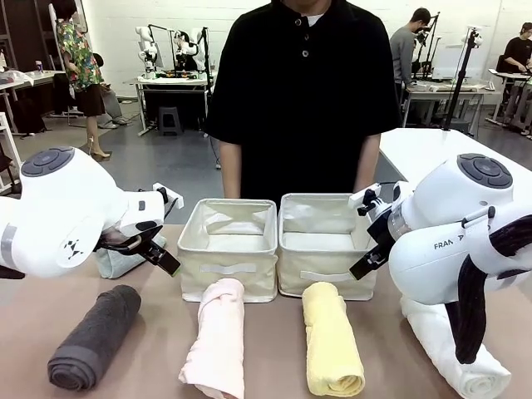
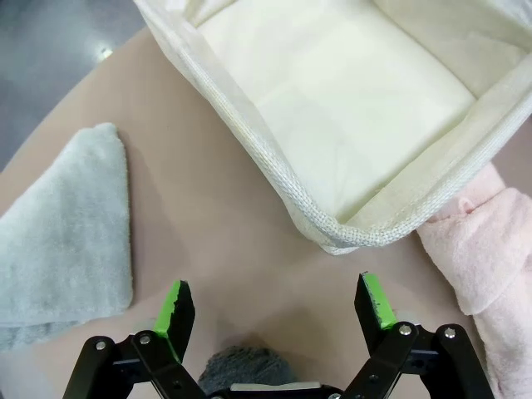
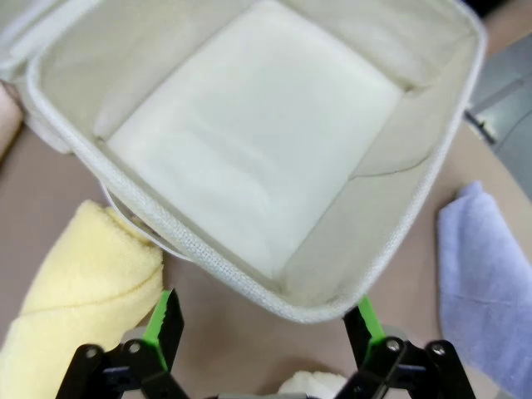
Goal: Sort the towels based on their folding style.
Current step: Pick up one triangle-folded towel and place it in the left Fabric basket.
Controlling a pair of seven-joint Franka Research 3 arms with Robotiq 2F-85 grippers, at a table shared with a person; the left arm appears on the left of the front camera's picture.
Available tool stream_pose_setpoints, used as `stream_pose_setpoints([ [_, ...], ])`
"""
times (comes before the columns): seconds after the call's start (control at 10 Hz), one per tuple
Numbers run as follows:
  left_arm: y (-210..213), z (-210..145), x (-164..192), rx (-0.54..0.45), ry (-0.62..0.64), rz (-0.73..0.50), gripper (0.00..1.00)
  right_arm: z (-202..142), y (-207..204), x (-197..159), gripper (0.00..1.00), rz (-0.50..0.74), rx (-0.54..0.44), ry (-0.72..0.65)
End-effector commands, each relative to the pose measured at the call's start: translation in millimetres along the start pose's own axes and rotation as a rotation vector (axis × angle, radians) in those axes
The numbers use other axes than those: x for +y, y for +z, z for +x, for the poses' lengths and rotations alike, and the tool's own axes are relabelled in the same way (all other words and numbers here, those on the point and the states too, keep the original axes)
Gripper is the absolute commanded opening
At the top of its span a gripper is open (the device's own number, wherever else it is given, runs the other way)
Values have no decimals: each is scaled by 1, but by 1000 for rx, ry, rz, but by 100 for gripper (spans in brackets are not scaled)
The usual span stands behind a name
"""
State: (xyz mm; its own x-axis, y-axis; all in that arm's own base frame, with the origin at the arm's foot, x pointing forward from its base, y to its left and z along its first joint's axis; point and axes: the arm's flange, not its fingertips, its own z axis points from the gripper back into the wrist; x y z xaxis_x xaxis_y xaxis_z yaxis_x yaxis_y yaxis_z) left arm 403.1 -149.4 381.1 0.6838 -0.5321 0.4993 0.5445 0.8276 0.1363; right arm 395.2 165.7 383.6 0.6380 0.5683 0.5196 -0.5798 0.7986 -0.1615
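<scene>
Soft towels (image 1: 218, 349) on the desk (image 1: 158, 370), baskets (image 1: 258, 284) unfilled.
Dark grey roll (image 1: 93, 337), pink roll (image 1: 219, 332), yellow roll (image 1: 331, 339) and white roll (image 1: 453, 362) lie before the baskets; grey-green towel (image 2: 66, 224) and blue towel (image 3: 486, 283) flank them. Light and squashy, likely: pinch each mid-body so it won't unroll. Your left gripper (image 2: 275, 301) and right gripper (image 3: 264, 318) hang wide, empty.
</scene>
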Motion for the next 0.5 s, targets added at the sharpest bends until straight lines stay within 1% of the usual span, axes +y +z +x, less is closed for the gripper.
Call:
stream_pose_setpoints([
  [0.0, 88, 17, 11, 23, -22, 19, 100, 12, 86, 4, 100, -108, 13, -38],
  [0.1, 128, 27, 13, 35, -69, 21, 100, 24, 127, 3, 100, -162, 24, -58],
  [0.2, 162, 42, 17, 54, -92, 25, 100, 40, 171, 0, 100, -171, 33, -75],
  [0.3, 193, 54, 17, 47, -116, 21, 100, 54, 221, -6, 100, -191, 26, -91],
  [0.4, 223, 63, 12, 38, -148, 20, 100, 65, 256, -1, 100, -192, 2, -91],
])
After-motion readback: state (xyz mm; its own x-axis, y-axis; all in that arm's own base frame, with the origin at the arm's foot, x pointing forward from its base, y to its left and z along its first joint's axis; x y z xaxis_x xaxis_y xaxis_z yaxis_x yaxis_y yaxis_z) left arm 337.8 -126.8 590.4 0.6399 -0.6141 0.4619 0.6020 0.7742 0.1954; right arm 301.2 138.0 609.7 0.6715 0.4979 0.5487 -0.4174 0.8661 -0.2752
